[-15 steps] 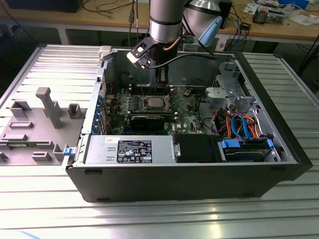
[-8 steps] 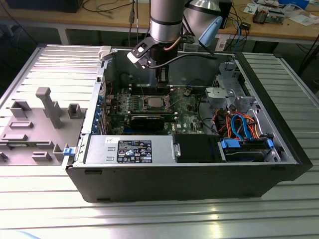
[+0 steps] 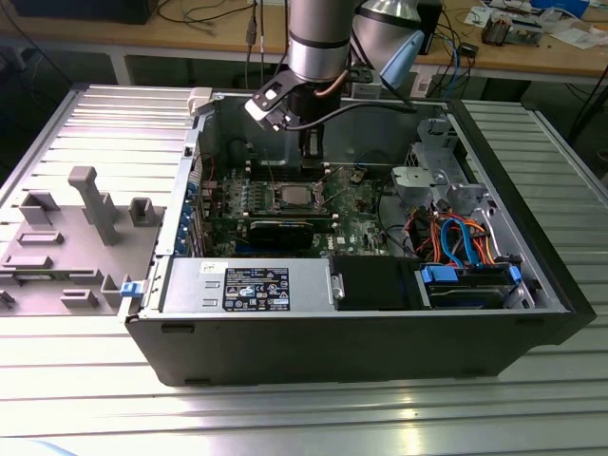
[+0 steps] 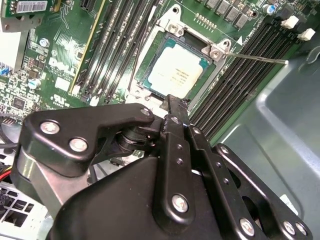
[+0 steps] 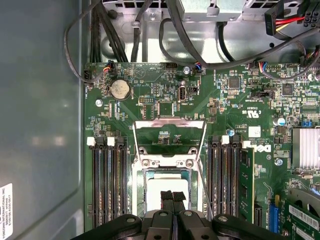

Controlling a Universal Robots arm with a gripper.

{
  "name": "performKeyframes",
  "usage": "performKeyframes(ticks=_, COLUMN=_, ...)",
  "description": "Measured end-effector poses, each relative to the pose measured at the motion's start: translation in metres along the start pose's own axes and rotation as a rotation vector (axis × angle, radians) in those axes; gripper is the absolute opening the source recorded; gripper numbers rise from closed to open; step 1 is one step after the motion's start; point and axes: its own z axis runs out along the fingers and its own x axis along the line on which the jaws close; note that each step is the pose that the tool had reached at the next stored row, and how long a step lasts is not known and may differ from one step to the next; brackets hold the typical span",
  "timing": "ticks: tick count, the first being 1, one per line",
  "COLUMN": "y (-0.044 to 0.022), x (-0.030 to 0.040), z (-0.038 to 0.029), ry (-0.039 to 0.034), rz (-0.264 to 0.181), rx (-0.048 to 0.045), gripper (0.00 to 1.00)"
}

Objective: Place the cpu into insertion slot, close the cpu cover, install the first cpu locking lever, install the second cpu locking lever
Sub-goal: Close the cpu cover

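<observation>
Cpu: seated flat in the insertion slot on the green motherboard, silver top showing in both wrist views. Lies directly under the gripper, with the fingertips hanging over the edge farthest from the hinge and hiding part of it. Touching or just clear: cannot tell.

Closed, that gripper: pads pressed together, nothing between them.

Beyond the socket, the cpu cover: standing open on its hinge, board visible through its window.

Beside the socket, a locking lever: thin metal rod, unlatched, reaching out across the black memory slots.

Seen in the exterior view, inside the open computer case: gripper at about one o'clock from the cpu and near it; grey power supply at seven o'clock, well apart; drive bay with blue and orange cables at four o'clock.
</observation>
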Motion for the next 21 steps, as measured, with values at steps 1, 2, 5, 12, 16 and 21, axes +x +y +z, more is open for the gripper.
performKeyframes(ticks=1, y=0.0011, x=0.0000, z=0.0000, ry=0.0000, rz=0.000, rx=0.0000, gripper=0.11)
performKeyframes(ticks=2, y=0.0018, x=0.0000, z=0.0000, ry=0.0000, rz=0.000, rx=0.0000, gripper=0.11)
performKeyframes(ticks=5, y=0.0034, x=0.0000, z=0.0000, ry=0.0000, rz=0.000, rx=0.0000, gripper=0.11)
performKeyframes(ticks=12, y=0.0068, x=0.0000, z=0.0000, ry=0.0000, rz=0.000, rx=0.0000, gripper=0.11)
performKeyframes(ticks=16, y=0.0099, x=0.0000, z=0.0001, ry=0.0000, rz=0.000, rx=0.0000, gripper=0.11)
performKeyframes(ticks=21, y=0.0103, x=0.0000, z=0.0000, ry=0.0000, rz=0.000, rx=0.0000, gripper=0.11)
